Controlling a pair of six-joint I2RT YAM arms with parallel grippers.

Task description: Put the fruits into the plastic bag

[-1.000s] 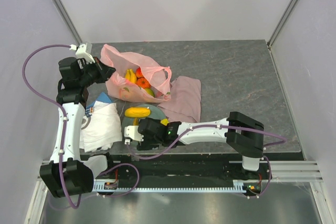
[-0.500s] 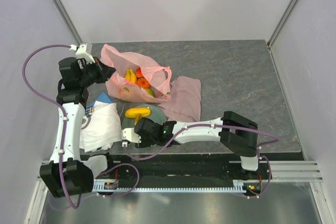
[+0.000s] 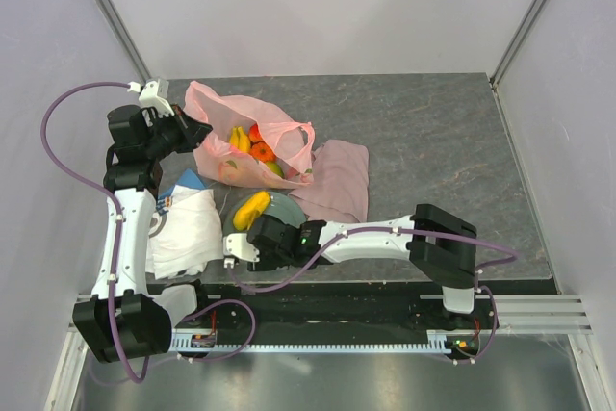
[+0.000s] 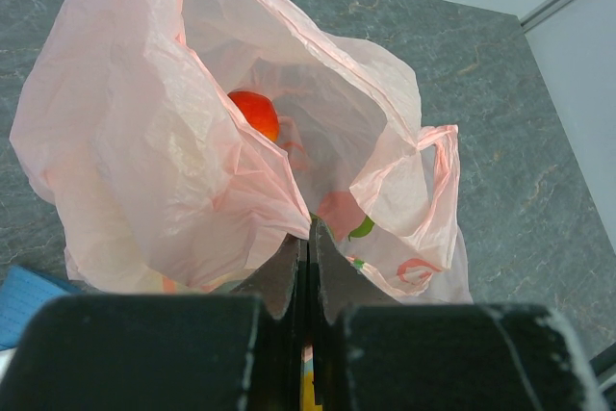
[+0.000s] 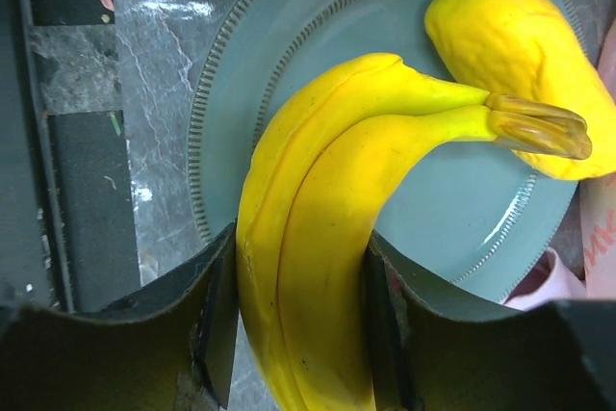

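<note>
At the bench's (image 3: 433, 141) near edge my right jaws, half closed, clamp the bananas (image 5: 308, 238) over the grey-green plate (image 5: 231, 93) beside the yellow oblong fruit (image 5: 510, 55) — farther back, my left jaws pinch shut on the plastic bag's (image 4: 144, 141) rim, an orange-red fruit (image 4: 255, 115) inside.

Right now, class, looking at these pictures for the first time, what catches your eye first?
The bright yellow bananas stand out, clamped between the fingers of the right gripper over the grey-green plate, where a yellow oblong fruit lies. At the far left of the table, the left gripper pinches the pale-pink plastic bag, with an orange fruit showing inside.
</note>
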